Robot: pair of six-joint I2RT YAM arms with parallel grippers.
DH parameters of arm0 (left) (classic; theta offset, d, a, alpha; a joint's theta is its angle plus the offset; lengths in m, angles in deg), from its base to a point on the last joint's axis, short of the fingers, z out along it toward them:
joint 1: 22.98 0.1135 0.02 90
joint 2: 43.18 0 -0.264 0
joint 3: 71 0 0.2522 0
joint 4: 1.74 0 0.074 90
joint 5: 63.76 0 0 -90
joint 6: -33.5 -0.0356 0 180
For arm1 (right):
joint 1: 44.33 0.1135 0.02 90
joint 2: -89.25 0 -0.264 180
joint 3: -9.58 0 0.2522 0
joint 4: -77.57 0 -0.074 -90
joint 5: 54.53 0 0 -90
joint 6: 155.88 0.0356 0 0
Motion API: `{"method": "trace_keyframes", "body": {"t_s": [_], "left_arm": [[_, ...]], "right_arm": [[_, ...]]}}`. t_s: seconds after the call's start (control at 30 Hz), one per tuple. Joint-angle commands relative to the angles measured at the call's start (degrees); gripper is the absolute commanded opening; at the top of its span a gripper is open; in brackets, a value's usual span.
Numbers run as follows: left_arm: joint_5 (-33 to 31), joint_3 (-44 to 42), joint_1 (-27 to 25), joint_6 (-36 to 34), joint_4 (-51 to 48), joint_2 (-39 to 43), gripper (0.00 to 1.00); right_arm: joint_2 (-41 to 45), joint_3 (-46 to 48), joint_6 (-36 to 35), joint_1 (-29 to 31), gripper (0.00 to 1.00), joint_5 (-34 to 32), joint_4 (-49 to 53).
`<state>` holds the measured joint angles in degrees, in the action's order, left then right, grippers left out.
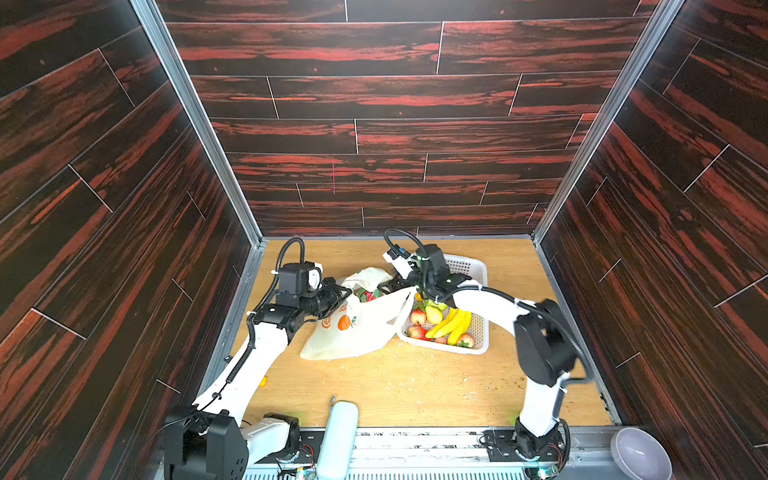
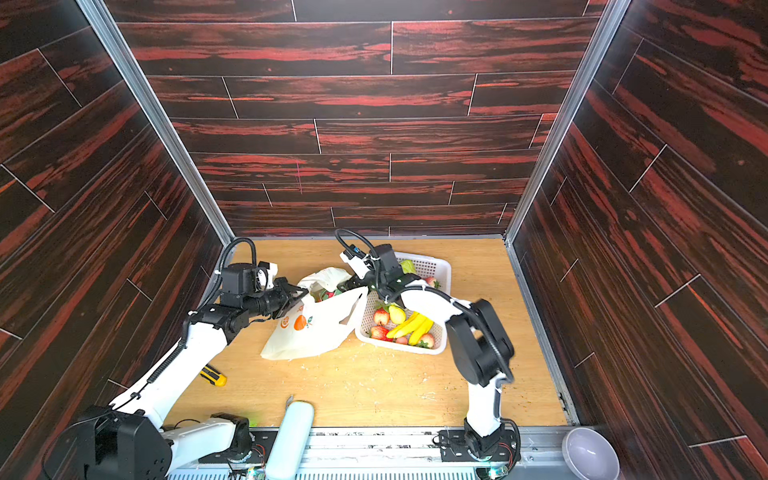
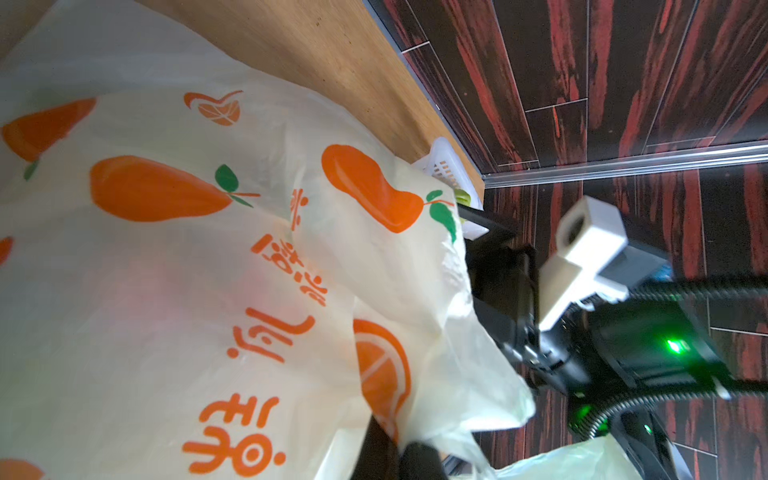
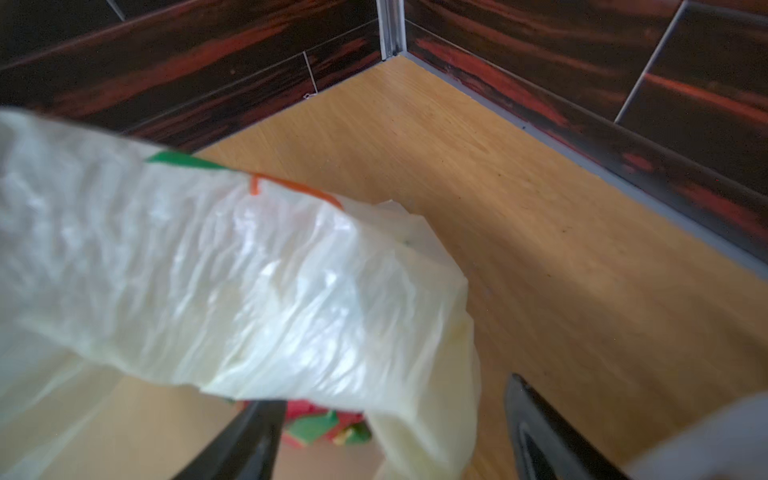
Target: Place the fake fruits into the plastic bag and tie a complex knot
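Note:
The cream plastic bag [image 1: 357, 328] with orange prints lies mid-table in both top views, its mouth raised toward the back. My left gripper [image 1: 347, 293] [image 3: 395, 453] is shut on the bag's rim at the left of the mouth. My right gripper [image 1: 392, 286] [image 4: 395, 432] is at the mouth's right side; its jaws stand apart with a handle loop [image 4: 249, 291] of the bag hanging between them. A red-and-green fruit [image 4: 328, 428] [image 1: 368, 296] lies inside the bag. Bananas [image 1: 453, 324], a pear [image 1: 433, 314], an apple [image 1: 417, 318] and strawberries [image 1: 465, 340] are in the basket.
The white perforated basket [image 1: 478, 266] stands right of the bag, touching it. A yellow-black utility knife [image 2: 214, 376] lies under my left arm. A pale cylinder [image 1: 340, 436] and a grey bowl [image 1: 640, 453] sit at the front rail. Dark walls enclose the table.

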<state>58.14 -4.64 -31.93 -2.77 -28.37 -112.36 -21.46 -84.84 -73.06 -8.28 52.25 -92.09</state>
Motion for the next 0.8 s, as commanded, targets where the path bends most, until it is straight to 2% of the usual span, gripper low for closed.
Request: {"method": "trace_keyframes", "body": {"t_s": [0.0,0.07,0.1,0.23,0.4,0.6,0.77], "left_arm": [[1.04,0.74,0.91,-0.90,-1.18,0.20,0.00],[1.40,0.87,1.39,-0.99,-1.19,0.12,0.00],[1.55,0.98,1.65,-1.07,-1.27,0.11,0.00],[2.72,1.09,3.18,-1.23,-1.53,0.20,0.00],[3.84,1.80,5.04,-2.08,-2.18,0.37,0.00],[5.38,4.54,5.61,-3.49,-2.87,-1.30,0.00],[6.83,7.54,5.74,-5.25,-4.04,-4.77,0.00]], "right_arm": [[-2.27,-2.81,1.17,0.30,0.50,2.74,1.32],[-0.91,-3.10,2.01,0.31,0.14,4.61,2.25],[0.06,-2.98,2.53,0.26,0.02,4.61,2.57],[7.02,-2.57,4.84,0.27,0.00,5.08,5.52],[13.62,-6.97,9.45,0.20,0.00,6.77,17.00],[14.45,-14.03,13.80,0.16,0.00,8.43,28.25],[12.37,-16.54,15.64,-0.80,0.00,7.58,31.63]]}}
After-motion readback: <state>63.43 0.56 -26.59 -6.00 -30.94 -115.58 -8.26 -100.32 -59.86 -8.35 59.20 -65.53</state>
